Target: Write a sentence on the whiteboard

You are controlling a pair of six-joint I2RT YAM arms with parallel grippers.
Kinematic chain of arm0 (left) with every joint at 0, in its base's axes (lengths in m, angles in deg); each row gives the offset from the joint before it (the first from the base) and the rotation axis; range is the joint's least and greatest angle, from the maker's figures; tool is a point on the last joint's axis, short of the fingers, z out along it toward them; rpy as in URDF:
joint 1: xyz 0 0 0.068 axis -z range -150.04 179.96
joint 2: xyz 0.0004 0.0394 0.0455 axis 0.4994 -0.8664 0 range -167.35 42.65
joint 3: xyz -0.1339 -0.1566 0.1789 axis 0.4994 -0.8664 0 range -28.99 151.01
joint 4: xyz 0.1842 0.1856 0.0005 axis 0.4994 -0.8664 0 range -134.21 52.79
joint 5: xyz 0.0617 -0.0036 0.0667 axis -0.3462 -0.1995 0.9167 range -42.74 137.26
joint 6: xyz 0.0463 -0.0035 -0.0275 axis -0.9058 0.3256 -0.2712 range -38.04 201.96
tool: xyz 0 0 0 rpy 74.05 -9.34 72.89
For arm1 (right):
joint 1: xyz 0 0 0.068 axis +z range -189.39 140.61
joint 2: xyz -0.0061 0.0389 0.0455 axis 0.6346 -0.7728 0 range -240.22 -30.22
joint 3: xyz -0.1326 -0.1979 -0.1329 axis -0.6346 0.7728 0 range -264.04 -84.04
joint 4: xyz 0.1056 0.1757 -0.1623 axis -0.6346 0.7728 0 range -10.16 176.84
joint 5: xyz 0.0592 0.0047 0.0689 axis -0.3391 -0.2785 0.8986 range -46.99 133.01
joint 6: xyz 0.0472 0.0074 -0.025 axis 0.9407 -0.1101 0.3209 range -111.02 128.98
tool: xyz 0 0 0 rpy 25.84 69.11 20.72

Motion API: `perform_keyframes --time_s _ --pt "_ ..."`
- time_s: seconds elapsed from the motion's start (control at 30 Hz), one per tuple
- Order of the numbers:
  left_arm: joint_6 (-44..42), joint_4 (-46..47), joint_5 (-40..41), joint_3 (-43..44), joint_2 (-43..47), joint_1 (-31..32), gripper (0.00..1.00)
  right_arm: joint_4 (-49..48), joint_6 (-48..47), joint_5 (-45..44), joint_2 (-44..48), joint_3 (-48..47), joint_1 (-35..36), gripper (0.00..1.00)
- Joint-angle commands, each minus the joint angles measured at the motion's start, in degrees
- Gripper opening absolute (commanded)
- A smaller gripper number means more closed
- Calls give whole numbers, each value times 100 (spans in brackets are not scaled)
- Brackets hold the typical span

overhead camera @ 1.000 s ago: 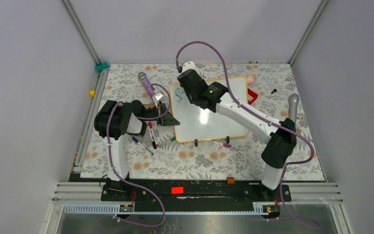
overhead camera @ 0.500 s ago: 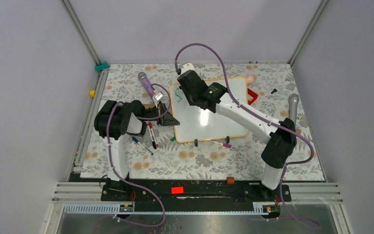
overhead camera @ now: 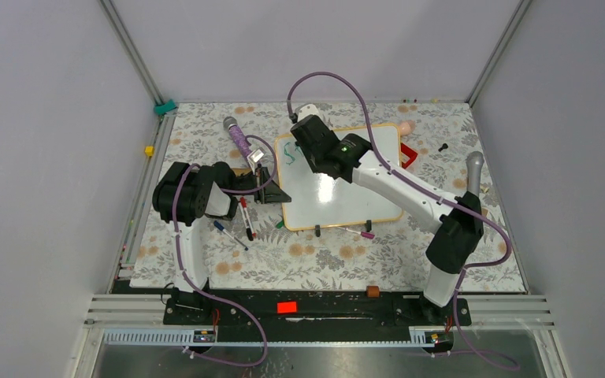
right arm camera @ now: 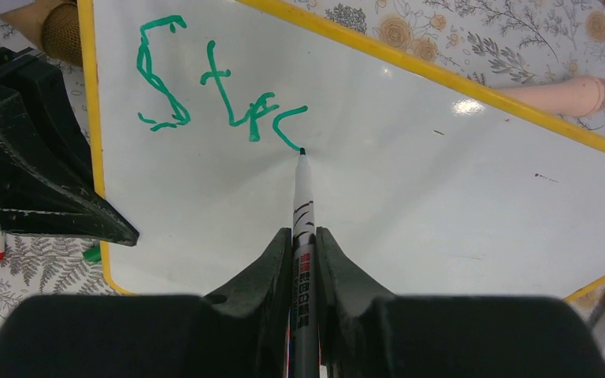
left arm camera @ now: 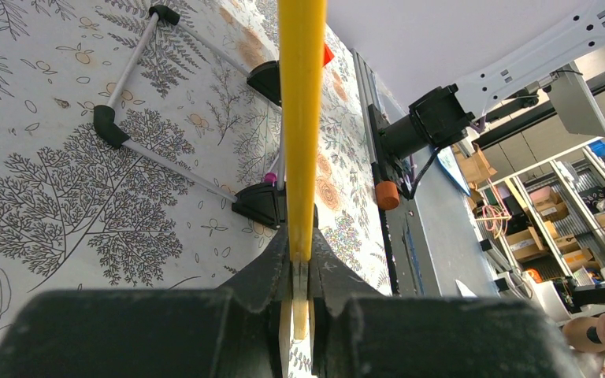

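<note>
1. Status: green letters [right arm camera: 220, 94], "Str" plus an open curve, stand in the top left corner of the whiteboard [right arm camera: 441, 205]. The board is propped at a slant on the floral cloth [overhead camera: 323, 260] mid-table.
2. Right gripper [right arm camera: 303, 236] is closed narrow on a marker [right arm camera: 302, 189]. The barrel runs straight out between the fingers, and the nib touches the board at the lower end of the curve.
3. Left gripper [left arm camera: 301, 256] pinches the whiteboard by its yellow frame [left arm camera: 301, 94] at the left edge, jaws nearly together. It appears to serve as a brace.
4. Judgement: the step in hand is closing the "o". Carry the nib round and back up to where the curve starts, in one even stroke with light, steady pressure and no change of tilt. Then lift clear before the next letter.
5. Spacing: match the height of the "r" and run the baseline along the top frame. Leave room to the right for "nger".
6. Risk: the surface is glossy. Too much push could skid the nib or shift the board against the left grip.
</note>
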Motion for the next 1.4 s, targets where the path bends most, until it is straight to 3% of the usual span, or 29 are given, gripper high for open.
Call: perform_keyframes --time_s 0.0,0.4,0.9,1.37 --pt "30 -42 -231 -1 49 5 0 102 -25 -284 163 -39 -167 0" --pt "17 -42 -236 -1 49 5 0 195 -103 -261 -211 -657 -204 0" --pt "8 -46 -234 -1 49 4 0 201 -144 379 -366 -877 -204 0" --pt "7 -42 -229 0 40 4 0 40 -170 492 254 -525 -205 0"
